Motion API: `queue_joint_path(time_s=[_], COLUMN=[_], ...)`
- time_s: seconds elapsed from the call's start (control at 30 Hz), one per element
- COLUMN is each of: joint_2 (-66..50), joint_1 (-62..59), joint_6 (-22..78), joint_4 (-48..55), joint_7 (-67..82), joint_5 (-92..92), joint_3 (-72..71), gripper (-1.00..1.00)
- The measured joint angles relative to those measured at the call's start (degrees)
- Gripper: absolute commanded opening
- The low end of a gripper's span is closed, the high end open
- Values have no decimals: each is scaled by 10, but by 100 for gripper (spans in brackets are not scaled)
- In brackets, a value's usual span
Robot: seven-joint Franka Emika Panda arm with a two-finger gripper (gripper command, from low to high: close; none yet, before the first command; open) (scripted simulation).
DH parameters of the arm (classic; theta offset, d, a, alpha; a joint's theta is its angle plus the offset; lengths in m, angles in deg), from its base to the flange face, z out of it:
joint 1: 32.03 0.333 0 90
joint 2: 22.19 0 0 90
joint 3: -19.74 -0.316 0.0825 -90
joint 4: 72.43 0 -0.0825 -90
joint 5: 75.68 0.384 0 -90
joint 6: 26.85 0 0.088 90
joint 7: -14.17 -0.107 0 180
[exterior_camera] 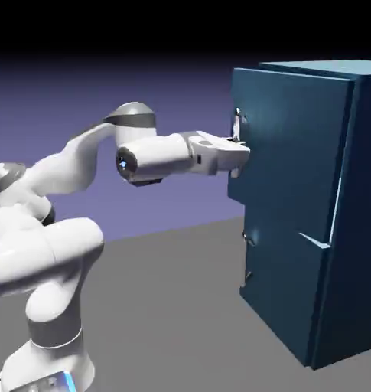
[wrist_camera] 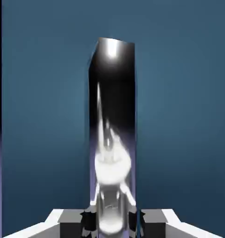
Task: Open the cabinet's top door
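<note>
Between the pincer's (wrist_camera: pixel 111 222) fingertips, top door's handle (wrist_camera: pixel 112 116), upright

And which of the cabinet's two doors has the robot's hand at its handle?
The upper door: the hand is closed on its handle.

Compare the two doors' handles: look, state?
Upper handle: jaws shut on it; lower handle: untouched. Upper sits on the taller top door, lower on the shorter bottom door. Both: silvery, upright, near their door's left edge in the exterior view.
</note>
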Motion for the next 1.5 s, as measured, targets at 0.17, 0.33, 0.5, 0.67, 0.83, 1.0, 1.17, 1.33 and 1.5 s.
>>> queue_joint_path(time_s=[0.17, 0.33, 0.5, 0.67, 0.83, 1.0, 1.17, 1.33, 1.5], joint_2=[30, 74, 137, 224, 328, 432, 536, 640, 743], joint_1=[-18, -60, -119, -191, -265, -326, -370, -396, -410], joint_6=[125, 249, 374, 498, 605, 675, 710, 720, 716], joint_4=[-42, -62, -60, -35, 16, 84, 162, 245, 329], joint_7=[48, 97, 153, 224, 312, 401, 483, 542, 575], joint_5=[-42, -99, -170, -258, -361, -465, -566, -659, -738], joint_3=[67, 133, 192, 234, 249, 240, 216, 187, 156], gripper=[-100, -100, -100, -100, -100, -100, -100, -100, -100])
